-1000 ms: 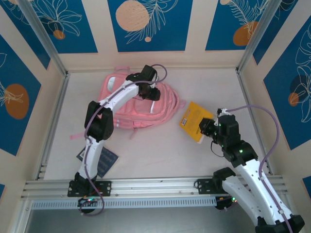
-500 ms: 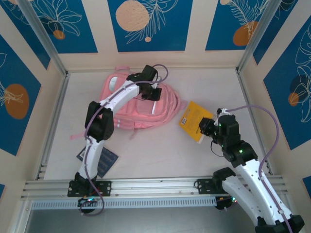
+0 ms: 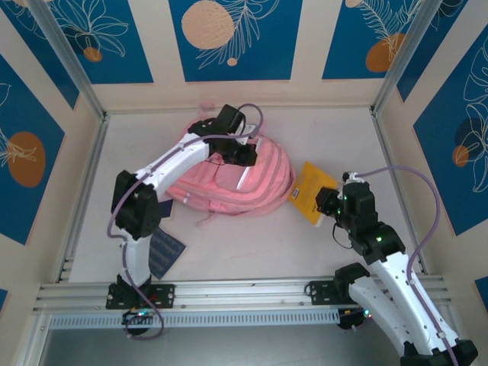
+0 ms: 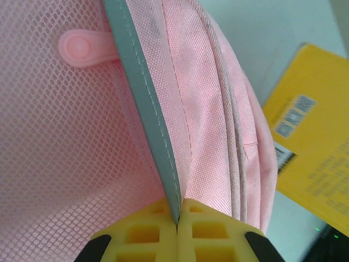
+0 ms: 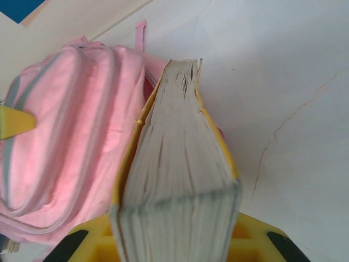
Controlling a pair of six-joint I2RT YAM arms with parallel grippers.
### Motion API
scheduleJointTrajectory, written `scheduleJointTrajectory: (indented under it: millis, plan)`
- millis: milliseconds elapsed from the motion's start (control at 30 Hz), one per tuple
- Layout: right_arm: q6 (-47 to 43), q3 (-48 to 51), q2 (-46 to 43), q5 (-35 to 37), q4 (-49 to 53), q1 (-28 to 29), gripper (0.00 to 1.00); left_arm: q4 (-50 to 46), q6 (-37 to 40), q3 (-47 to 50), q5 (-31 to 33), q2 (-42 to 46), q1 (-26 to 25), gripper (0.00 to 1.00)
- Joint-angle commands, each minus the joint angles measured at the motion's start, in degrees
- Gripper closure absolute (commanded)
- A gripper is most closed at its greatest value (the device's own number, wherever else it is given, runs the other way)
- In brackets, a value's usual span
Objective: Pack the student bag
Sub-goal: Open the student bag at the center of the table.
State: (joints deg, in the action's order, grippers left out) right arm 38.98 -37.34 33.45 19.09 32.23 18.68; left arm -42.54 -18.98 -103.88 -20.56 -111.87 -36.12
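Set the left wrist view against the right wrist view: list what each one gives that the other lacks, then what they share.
Left wrist: the left gripper shut on a grey trim strip of the soft pink fabric student bag, pink mesh, a round pink rubber pull tab, the thick yellow paperback book's printed cover. Right wrist: the right gripper clamping that book, page edges toward the camera, a crack in the white table. Shared: bag and book.

The pale table carries the student bag, which is slumped across its far middle. A dark blue flat book lies near the table's front left edge.
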Motion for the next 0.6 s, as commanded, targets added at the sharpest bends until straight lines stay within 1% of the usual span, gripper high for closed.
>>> scheduleJointTrajectory:
  millis: [0,133,233,567]
  plan:
    - [-0.38,-0.45,-1.05,0.21,-5.19,-0.34,0.96,3.65,-1.99,1.66,-7.85,6.76,-0.41,1.0]
    - [1.43,0.57,-0.66,-5.58,-8.94,-0.4,0.95,3.2,-1.82,1.93,-9.06,8.88,-0.28,1.0]
    - [2.67,-0.31,-0.1,-7.78,-9.73,-0.5,0.95,2.39,-1.2,2.22,-9.5,9.78,0.15,1.0]
    - [1.46,-5.1,1.32,-8.14,-7.02,-0.3,0.95,3.26,-2.35,3.03,-12.24,13.36,2.71,1.0]
